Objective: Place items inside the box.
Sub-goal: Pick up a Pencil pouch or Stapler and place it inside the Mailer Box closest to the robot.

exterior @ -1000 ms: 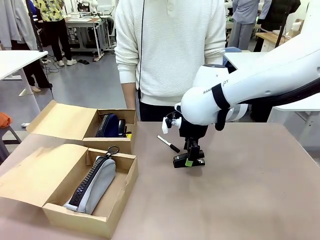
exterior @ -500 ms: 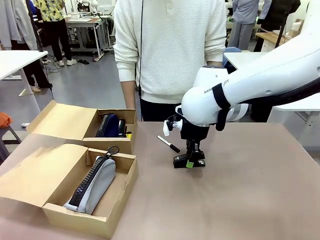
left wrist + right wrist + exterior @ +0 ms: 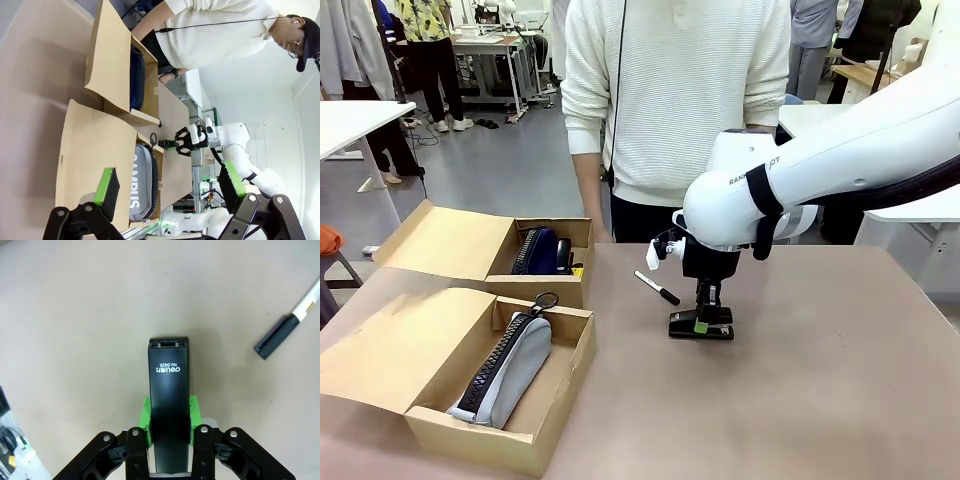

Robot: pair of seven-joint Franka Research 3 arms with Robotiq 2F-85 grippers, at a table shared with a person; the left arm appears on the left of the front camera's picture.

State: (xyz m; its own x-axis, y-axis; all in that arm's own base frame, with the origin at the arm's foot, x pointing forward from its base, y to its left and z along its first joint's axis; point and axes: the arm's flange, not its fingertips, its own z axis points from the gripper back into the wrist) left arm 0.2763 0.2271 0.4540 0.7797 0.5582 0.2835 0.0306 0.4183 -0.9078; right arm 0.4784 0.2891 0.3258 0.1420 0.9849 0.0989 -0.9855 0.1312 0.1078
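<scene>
Since a second ago the stapler has edged right and levelled out in my right claw.
It lies flat, mid-table, its long axis running left-right across the table in the front view; I cannot tell whether it touches. It is black and glossy, with white "deli No.0425" print on top near the end that points away from my wrist. My green pads clench its two sides. The marker lies slanted just beyond it, apart. Well to the left stand two open boxes: the near box holds the grey case, the far box the navy pouch. My left claw hangs released.
</scene>
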